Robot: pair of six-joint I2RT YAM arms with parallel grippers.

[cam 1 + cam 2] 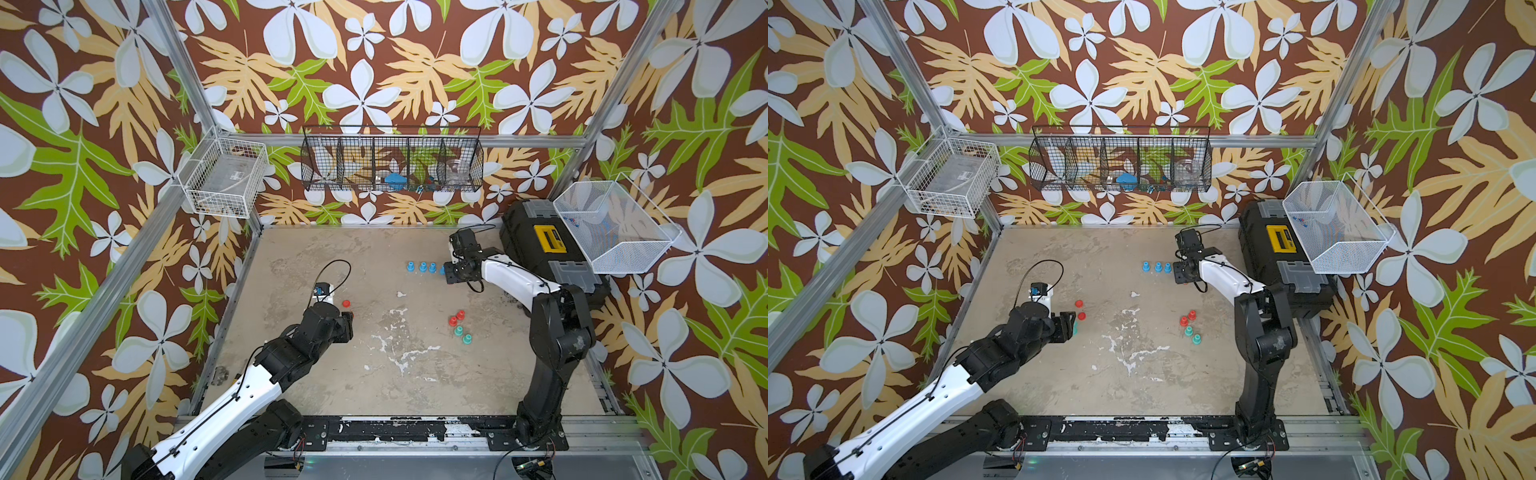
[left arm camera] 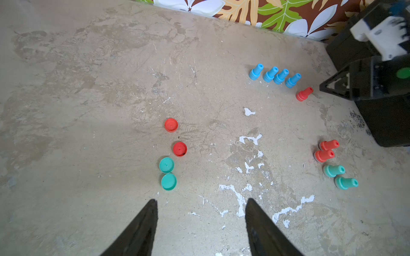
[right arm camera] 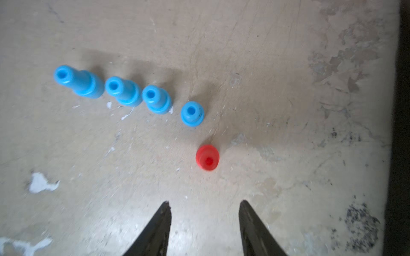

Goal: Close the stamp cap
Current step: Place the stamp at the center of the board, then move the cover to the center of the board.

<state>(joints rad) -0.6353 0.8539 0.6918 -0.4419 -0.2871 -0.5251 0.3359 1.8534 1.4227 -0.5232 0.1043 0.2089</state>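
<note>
Right wrist view: the right pincer (image 3: 204, 202) hangs open and empty, the red stamp (image 3: 207, 157) upright on the tabletop (image 3: 266, 66) just ahead of its tips, the nearest blue stamp (image 3: 192, 114) just beyond. I'd lift straight up, not sideways, or a jaw may clip it. The left pincer (image 2: 202, 200), also open and empty, has a teal cap (image 2: 168, 182) just ahead; grip it across the rim, level.

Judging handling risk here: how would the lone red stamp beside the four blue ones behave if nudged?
The red stamp looks like small moulded plastic: probably stiff and light. It stands upright, narrow handle above a wider base, so a high push may tip it. Being round, it would likely roll once down.
</note>
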